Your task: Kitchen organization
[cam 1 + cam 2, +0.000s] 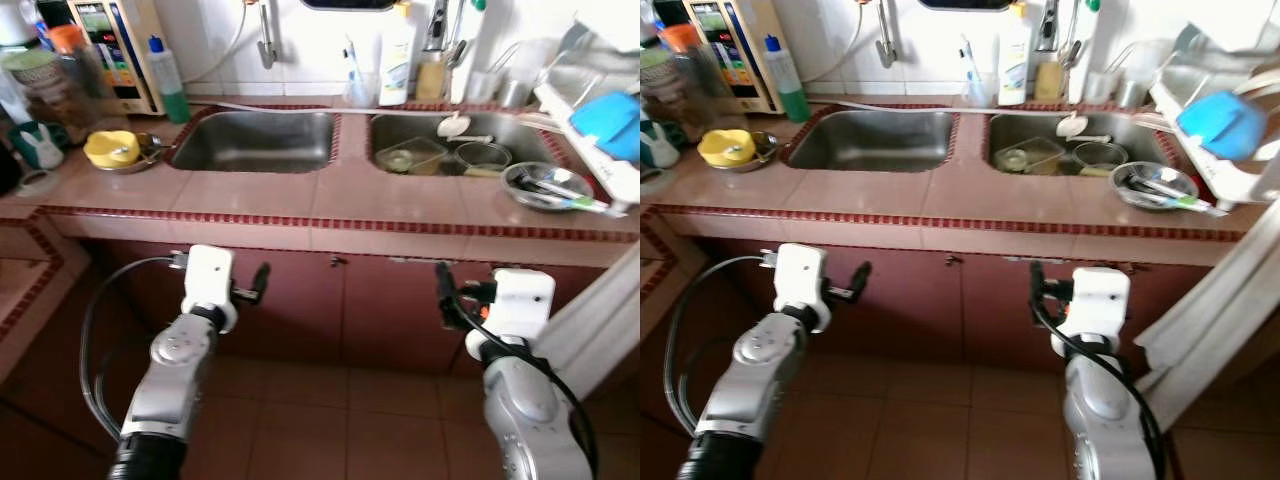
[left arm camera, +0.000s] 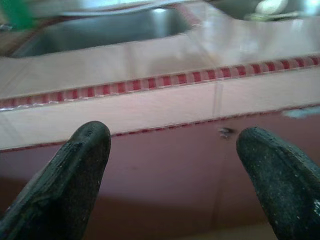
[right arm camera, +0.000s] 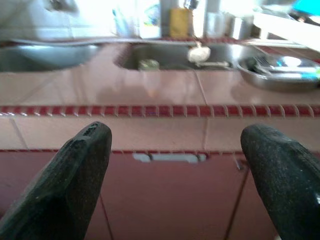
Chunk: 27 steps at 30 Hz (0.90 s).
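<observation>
Reaching up from below the counter with both the left gripper (image 2: 172,175) and the right gripper (image 3: 177,175) spread wide and empty, an arm could strike the steel bowl (image 1: 545,186) at center right, near the counter edge (image 1: 330,222).

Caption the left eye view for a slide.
Both grippers, left and right, open, held below a tiled counter with two sinks.

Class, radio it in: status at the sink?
Left gripper and right gripper open, empty, below the counter edge. Dishes in right basin, metal bowl beside it. Nothing blocking.
</observation>
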### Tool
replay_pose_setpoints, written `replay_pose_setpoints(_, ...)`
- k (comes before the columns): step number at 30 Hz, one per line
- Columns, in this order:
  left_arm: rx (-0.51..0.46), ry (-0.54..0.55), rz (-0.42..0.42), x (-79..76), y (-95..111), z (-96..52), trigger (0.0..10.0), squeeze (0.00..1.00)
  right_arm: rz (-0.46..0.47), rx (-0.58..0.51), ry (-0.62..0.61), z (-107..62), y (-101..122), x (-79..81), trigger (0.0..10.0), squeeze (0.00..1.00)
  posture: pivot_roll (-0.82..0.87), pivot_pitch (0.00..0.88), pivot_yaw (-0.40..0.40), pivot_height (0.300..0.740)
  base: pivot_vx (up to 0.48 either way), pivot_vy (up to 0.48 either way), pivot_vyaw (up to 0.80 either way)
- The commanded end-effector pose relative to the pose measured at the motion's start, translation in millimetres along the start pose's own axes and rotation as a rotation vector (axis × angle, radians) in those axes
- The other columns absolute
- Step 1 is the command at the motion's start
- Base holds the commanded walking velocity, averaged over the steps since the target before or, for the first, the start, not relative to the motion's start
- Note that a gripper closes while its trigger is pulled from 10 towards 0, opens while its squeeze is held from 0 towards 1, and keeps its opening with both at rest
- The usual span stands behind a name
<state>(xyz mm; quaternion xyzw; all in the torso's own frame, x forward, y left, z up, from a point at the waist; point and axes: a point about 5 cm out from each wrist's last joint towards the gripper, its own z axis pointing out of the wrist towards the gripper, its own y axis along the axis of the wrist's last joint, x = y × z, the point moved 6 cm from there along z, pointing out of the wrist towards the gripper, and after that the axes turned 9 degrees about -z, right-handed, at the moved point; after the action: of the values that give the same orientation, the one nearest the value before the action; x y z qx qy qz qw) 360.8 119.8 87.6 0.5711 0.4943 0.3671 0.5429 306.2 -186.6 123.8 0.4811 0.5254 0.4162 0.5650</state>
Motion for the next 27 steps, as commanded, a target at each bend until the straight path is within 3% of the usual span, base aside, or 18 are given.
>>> replay_pose_setpoints(1, 0.000, 0.015, 0.014, 7.0, 3, -0.4, 10.0, 0.00, 0.011, -0.017, 0.003, 0.8, 5, 2.6, 10.0, 0.00, 0.06, 0.018, 0.041, 0.740, 0.000, 0.364, 0.00)
replay_pose_setpoints(14, 0.000, 0.016, 0.018, 7.1, 4, 0.0, 10.0, 0.00, 0.011, -0.019, 0.002, 2.0, 6, 3.2, 10.0, 0.00, 0.06, 0.020, 0.041, 0.740, 0.000, 0.358, 0.00)
replay_pose_setpoints(27, -0.026, -0.028, 0.037, 0.8, 13, 2.3, 10.0, 0.00, 0.012, -0.017, 0.002, 2.6, 6, 3.9, 10.0, 0.00, 0.06, 0.018, 0.042, 0.740, 0.000, 0.000, 0.00)
